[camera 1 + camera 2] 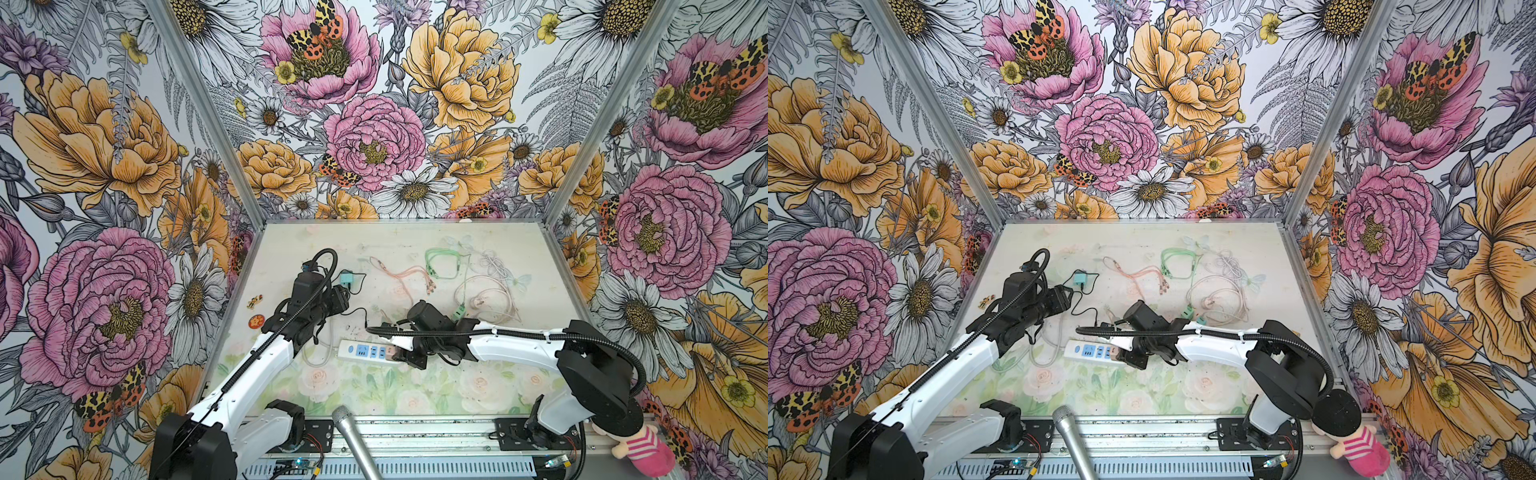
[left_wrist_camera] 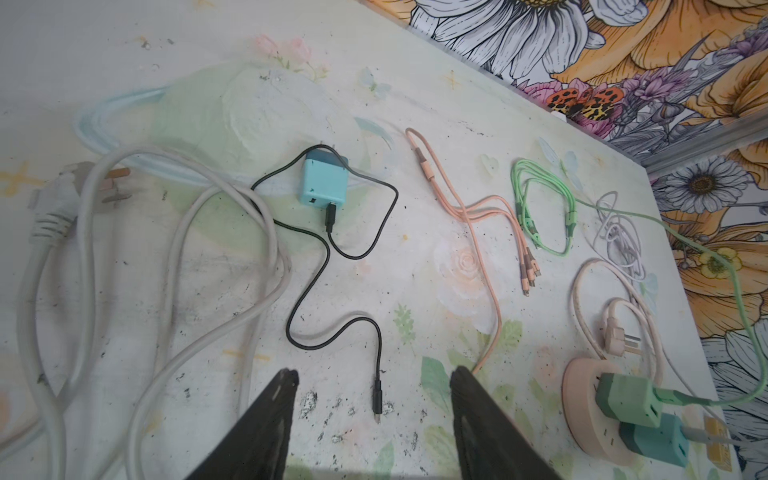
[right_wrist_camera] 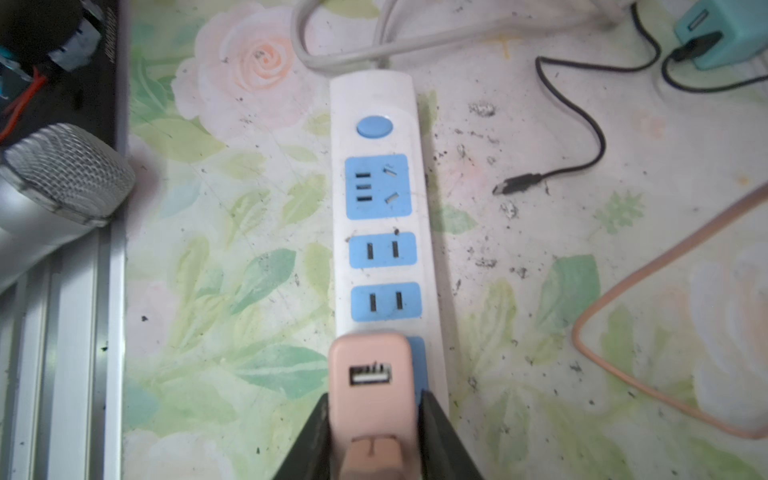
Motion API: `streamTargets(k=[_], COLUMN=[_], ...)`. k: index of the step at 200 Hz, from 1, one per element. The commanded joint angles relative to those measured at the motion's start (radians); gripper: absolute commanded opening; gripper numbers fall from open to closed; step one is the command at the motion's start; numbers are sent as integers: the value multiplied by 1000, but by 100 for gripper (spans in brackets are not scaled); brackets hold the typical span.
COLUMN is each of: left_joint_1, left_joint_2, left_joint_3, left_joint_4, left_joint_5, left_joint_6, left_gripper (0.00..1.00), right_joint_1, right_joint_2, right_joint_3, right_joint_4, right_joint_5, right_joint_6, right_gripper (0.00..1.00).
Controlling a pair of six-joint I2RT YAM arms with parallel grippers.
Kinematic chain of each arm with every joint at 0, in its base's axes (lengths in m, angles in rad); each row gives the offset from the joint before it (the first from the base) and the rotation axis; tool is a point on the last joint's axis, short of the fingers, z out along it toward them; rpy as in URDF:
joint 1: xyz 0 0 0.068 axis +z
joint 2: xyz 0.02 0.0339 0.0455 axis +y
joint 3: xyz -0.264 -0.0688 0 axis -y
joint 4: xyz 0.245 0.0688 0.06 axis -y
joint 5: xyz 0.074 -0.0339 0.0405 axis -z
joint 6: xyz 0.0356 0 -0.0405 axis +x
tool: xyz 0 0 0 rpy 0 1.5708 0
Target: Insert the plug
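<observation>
A pink plug (image 3: 372,374) with a USB port and a pink cable in its back stands on the end socket of the white power strip (image 3: 380,104) with blue sockets. In both top views the strip (image 1: 353,350) lies at the table's front middle. My right gripper (image 3: 374,397) straddles the plug, its fingers close along both sides, with a thin sliver of blue showing between the plug and one finger (image 3: 436,419). My left gripper (image 2: 374,372) hovers open over bare table, above the loose end of a black cable (image 2: 377,399), holding nothing.
A teal charger (image 2: 324,183) with the black cable lies at the back left. Pink (image 2: 469,208), green (image 2: 544,208) and white (image 2: 619,237) cables spread across the back. A pink round hub (image 2: 582,386) carries green adapters. A microphone (image 1: 353,440) leans over the front rail.
</observation>
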Motion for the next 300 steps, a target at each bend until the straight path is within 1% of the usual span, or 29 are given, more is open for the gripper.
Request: streamTargets(k=[1,7,28,50,79,109,133,143,147,169,178,180,186,215,239,253,300], left_joint_1=[6,5,4,2,2,22,26,27,27,26,26,26,25,27,33,43,59], left_joint_2=[48,63,125,209,346,503,616,661,678,740,741,769,788,802,832,861,939], left_joint_3=[12,18,43,94,190,309,397,441,458,526,541,544,554,559,571,585,650], left_joint_4=[13,19,46,48,48,10,-3,-22,-31,-71,-81,-83,-96,-120,-122,-117,-109], left_joint_5=[-8,-11,-19,-56,-85,-83,-84,-92,-100,-127,-133,-134,-141,-173,-165,-140,-91], left_joint_6=[-35,-35,-32,-26,12,29,58,73,78,98,106,108,112,133,153,155,168], left_gripper=[62,62,62,62,61,59,58,58,58,58,58,58,58,60,61,61,61], right_joint_1=[-12,-16,-24,-33,-72,-116,-144,-144,-171,-187,-190,-191,-194,-203,-205,-205,-205], right_joint_2=[-61,-76,-122,-175,-322,-504,-580,-585,-585,-561,-549,-546,-536,-489,-447,-430,-412], right_joint_3=[-25,-24,-21,-25,-44,-55,-27,-13,-7,20,28,30,35,66,100,121,146], right_joint_4=[-68,-70,-70,-70,-73,-71,-72,-70,-70,-70,-68,-68,-69,-69,-66,-63,-45], right_joint_5=[40,28,6,-3,-7,61,88,82,80,60,51,49,45,30,18,12,21], right_joint_6=[19,22,24,28,87,137,149,152,152,149,147,147,147,140,140,144,174], right_gripper=[44,47,54,54,58,64,66,67,67,67,67,67,66,66,66,66,66])
